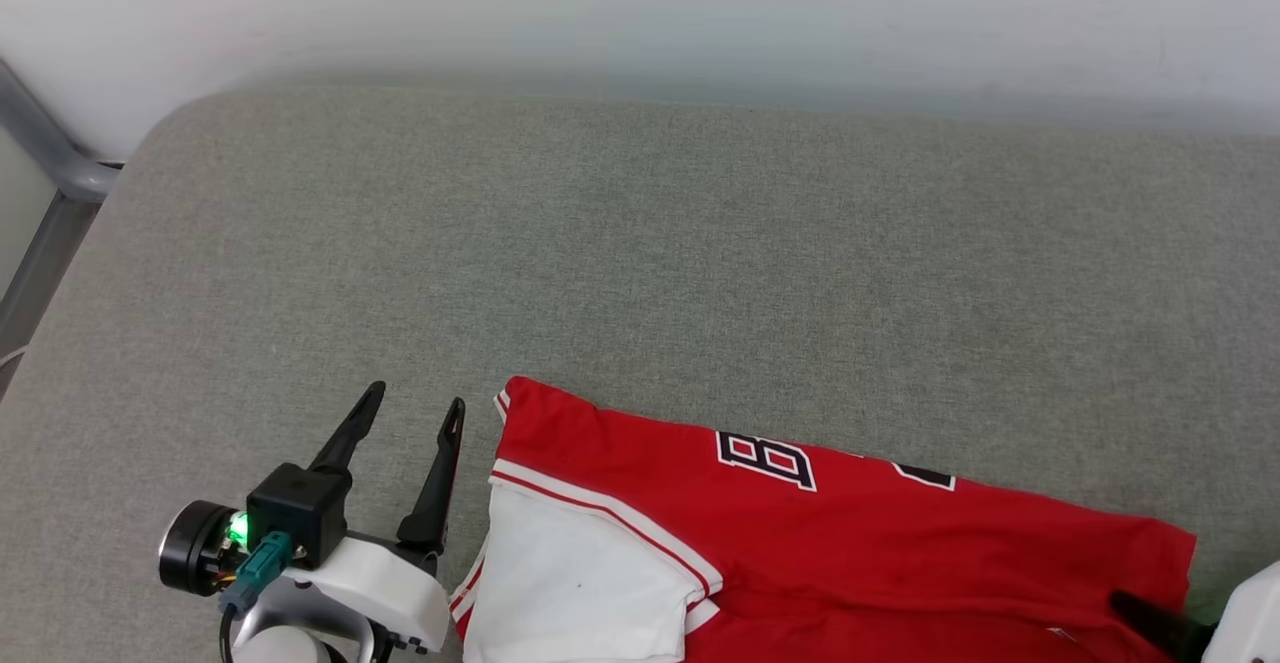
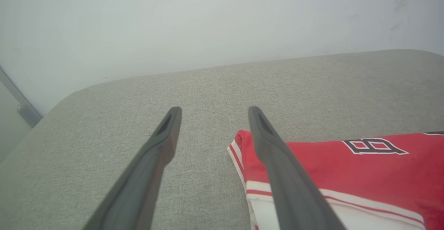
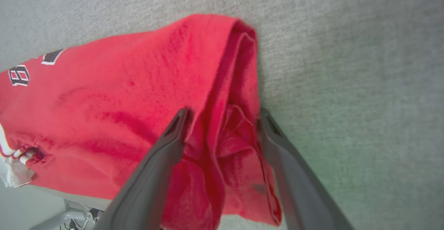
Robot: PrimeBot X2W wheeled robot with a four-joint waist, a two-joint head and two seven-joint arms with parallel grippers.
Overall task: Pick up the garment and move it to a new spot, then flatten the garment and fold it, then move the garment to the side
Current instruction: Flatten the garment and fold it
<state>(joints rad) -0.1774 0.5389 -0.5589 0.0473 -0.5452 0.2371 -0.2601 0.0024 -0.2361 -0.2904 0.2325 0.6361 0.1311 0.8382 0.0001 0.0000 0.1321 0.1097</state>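
- Garment [image 1: 850,543] lies rumpled at near edge of grey surface [image 1: 640,243], lettering up.
- Left end effector [image 1: 416,398]: released, empty, just beside white sleeve [image 1: 580,573].
- Right end effector [image 3: 223,112]: spread wide, straddling bunched red hem [image 3: 239,84], not clamped.
- Risk: right may pinch only top layer, so lift goes uneven and rest drags.
- Risk: fabric so near edge could slide off.

The garment [image 1: 850,543], a red jersey with a white sleeve and black-white lettering, lies folded across the frame's lower middle and right.
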